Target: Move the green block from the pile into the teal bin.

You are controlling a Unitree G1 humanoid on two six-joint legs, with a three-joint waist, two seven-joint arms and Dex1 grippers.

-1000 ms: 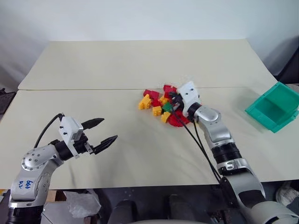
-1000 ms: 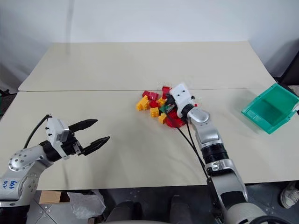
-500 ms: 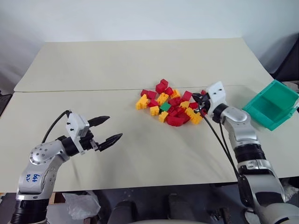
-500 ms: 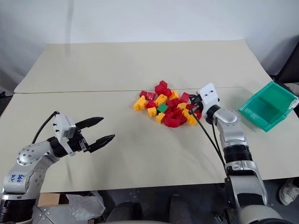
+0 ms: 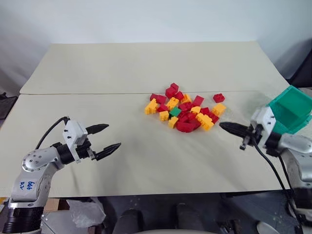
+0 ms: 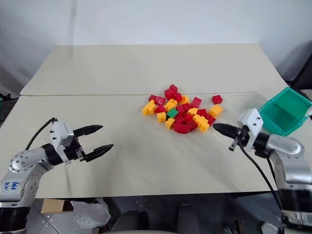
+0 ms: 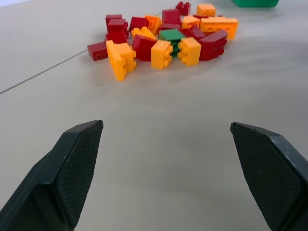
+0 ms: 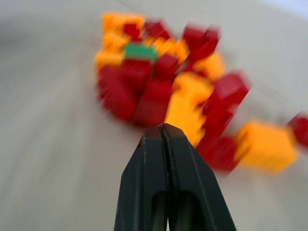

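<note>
The green block (image 5: 175,111) lies among red and yellow-orange bricks on the left side of the pile (image 5: 187,113), mid-table; it also shows in the left wrist view (image 7: 172,34). The teal bin (image 6: 287,100) stands at the table's right edge. My right gripper (image 5: 222,125) is shut and empty, pointing at the pile from its right, a short gap from the nearest bricks and in front of the bin. The right wrist view shows its fingers (image 8: 162,139) pressed together. My left gripper (image 5: 112,136) hovers open and empty over the near left of the table, far from the pile.
One red brick (image 5: 219,97) and an orange one (image 5: 219,108) lie apart at the pile's right side. A seam (image 5: 97,93) crosses the table behind the pile. A black cable (image 5: 270,165) trails from my right wrist.
My right gripper has pulled back out of the pile to the right and nearer, empty. The bricks it left are spread wider, and the green block is still among them. The left gripper stays put.
</note>
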